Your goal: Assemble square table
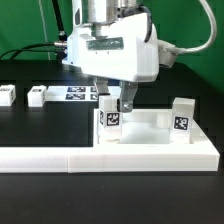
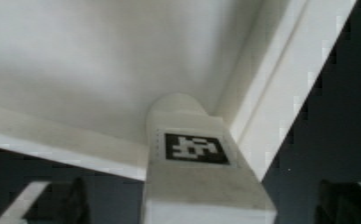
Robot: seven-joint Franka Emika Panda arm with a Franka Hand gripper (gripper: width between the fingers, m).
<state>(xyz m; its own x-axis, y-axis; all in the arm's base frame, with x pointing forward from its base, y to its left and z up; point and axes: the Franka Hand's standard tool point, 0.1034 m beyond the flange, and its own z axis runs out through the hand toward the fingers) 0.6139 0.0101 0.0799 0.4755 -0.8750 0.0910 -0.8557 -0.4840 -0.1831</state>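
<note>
The white square tabletop slab [image 1: 150,124] lies flat against the barrier. A white tagged leg [image 1: 110,120] stands upright at the slab's corner on the exterior view's left. My gripper [image 1: 114,106] reaches down from above with a finger on each side of this leg, open around it. A second leg [image 1: 181,116] stands upright at the corner on the exterior view's right. In the wrist view the first leg [image 2: 196,150] fills the middle between my dark fingers [image 2: 56,205], its tag showing, over the slab [image 2: 106,60]. My gripper [image 2: 203,212] shows there only at the picture's edge.
The long white L-shaped barrier [image 1: 100,156] runs along the front of the slab. Two loose legs [image 1: 6,95] [image 1: 37,96] lie on the black table at the exterior view's far left. The marker board [image 1: 78,94] lies behind my gripper.
</note>
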